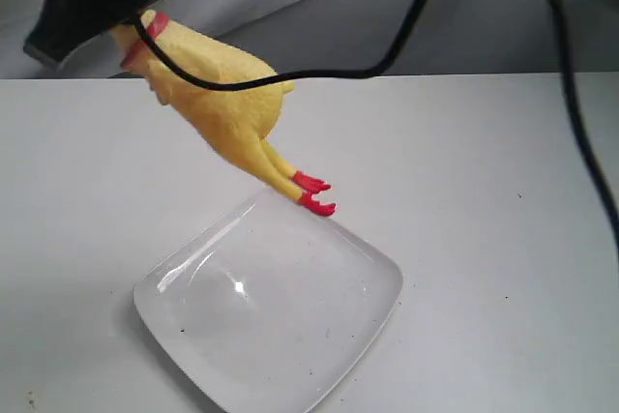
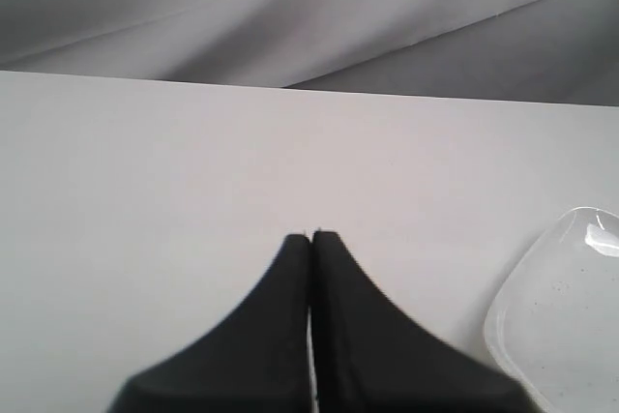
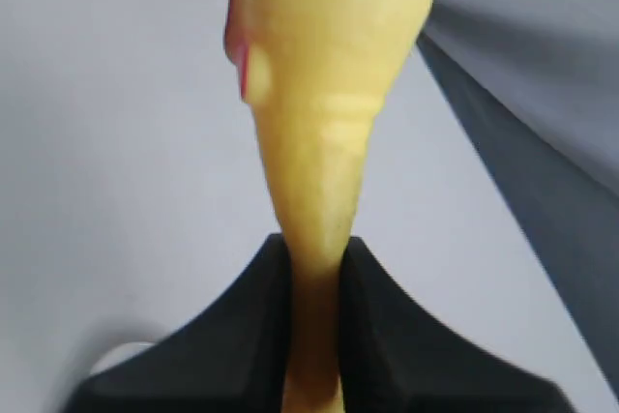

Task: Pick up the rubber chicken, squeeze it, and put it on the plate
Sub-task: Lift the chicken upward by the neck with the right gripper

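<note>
**Rubber chicken (image 1: pixel 218 94) hanging feet-first over the far edge of the plate**

Quick status from my end. The right tool (image 3: pixel 314 258) has the chicken. Its jaws are clamped on a narrow stretch of the body, and from the exterior view that looks like it's up by the red neck band (image 1: pixel 145 36). That arm has reached across, so the grip shows up at the top left of the exterior view with a black cable (image 1: pixel 387 55) trailing off to the right.

The toy is fully off the tabletop (image 1: pixel 484 191). Its long axis slopes down from the head in the upper-left corner to the red feet (image 1: pixel 314 192), which dangle just above the far rim of the plate (image 1: pixel 155 302). I can't tell for sure whether the toes are touching the rim, but they look just clear of it.

So the plate is below the grip and toward the camera from it. My guess is the body needs to come nearer and lower, so it lies across the middle and doesn't flop off the back edge.

The left tool (image 2: pixel 309 239) is closed on nothing and parked over bare tabletop, with the plate just off to one side. The right arm is clearly the one in play.

Looks-wise the chicken is soft yellow rubber, plump in the belly and skinny at the legs. The plate is glossy white with a few dark specks.
</note>
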{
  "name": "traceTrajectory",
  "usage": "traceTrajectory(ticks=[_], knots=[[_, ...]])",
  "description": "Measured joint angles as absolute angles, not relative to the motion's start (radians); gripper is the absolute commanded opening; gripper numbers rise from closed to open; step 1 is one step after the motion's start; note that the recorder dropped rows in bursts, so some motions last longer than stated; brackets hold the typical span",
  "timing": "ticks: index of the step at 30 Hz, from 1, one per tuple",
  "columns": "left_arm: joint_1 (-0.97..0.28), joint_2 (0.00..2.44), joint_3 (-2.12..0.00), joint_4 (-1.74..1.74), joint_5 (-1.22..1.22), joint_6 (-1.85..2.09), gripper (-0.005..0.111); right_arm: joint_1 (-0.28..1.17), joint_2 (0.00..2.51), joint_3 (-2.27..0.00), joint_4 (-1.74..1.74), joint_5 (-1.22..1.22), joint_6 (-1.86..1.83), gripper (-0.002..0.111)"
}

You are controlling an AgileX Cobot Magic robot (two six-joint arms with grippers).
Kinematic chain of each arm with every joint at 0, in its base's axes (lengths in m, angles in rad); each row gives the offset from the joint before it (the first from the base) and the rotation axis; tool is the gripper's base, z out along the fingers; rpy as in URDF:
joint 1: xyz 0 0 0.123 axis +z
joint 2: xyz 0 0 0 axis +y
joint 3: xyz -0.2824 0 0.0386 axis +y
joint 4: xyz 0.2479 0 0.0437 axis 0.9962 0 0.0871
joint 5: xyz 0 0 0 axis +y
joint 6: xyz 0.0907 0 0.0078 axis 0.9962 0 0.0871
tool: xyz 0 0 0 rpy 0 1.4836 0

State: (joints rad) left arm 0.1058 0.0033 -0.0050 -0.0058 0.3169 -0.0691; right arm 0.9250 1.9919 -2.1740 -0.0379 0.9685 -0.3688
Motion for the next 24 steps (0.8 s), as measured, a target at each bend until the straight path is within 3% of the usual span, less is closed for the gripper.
traceTrajectory(ticks=[7, 13, 24], knots=[[0.106, 0.003, -0.005, -0.006, 0.317, -0.069, 0.0, 0.925, 1.799, -2.158, 0.11, 1.099, -0.428, 0.0], [0.106, 0.003, -0.005, -0.006, 0.317, -0.069, 0.0, 0.925, 1.579, -1.944, 0.112, 1.07, -0.432, 0.0], [0.106, 0.003, -0.005, -0.006, 0.317, -0.069, 0.0, 0.925, 1.109, -1.168, 0.196, 0.484, -0.434, 0.0]])
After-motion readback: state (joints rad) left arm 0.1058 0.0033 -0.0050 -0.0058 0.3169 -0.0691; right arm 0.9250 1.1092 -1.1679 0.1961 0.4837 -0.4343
